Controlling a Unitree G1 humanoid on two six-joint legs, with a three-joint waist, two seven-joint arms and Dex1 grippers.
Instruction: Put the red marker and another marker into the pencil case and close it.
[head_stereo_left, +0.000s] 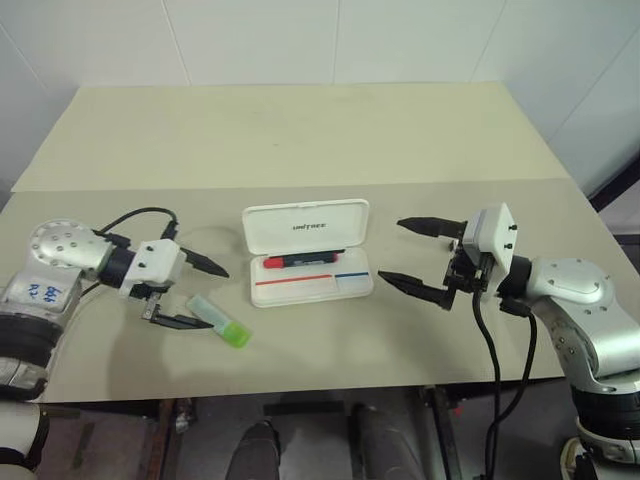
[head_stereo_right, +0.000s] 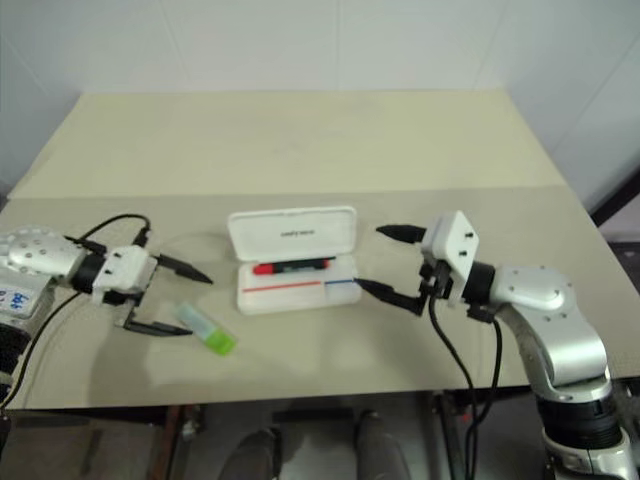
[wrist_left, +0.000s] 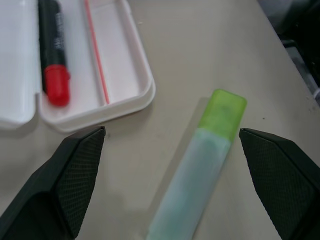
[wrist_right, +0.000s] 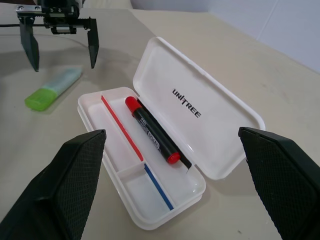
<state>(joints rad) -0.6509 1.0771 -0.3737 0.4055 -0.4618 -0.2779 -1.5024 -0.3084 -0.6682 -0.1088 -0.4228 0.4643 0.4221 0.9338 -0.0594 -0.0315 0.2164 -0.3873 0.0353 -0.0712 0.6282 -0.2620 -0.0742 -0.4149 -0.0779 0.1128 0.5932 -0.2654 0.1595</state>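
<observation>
The white pencil case (head_stereo_left: 306, 226) lies open at the table's middle, its lid with the dark lettering folded back. The red marker (head_stereo_left: 300, 261), black barrel with a red cap, lies inside the tray along the hinge side. Another marker (head_stereo_left: 221, 321), pale with a lime-green cap, lies flat on the table left of the case. My left gripper (head_stereo_left: 220, 298) stands open just over its pale end, and in the left wrist view the marker (wrist_left: 200, 175) lies between the fingers, untouched. My right gripper (head_stereo_left: 390, 250) hovers open and empty to the right of the case.
Thin red and blue stripes run in the tray's front part. The table's front edge (head_stereo_left: 300, 385) runs close below the green-capped marker. A seam (head_stereo_left: 300, 186) crosses the tabletop behind the case. Black cables trail from both wrists.
</observation>
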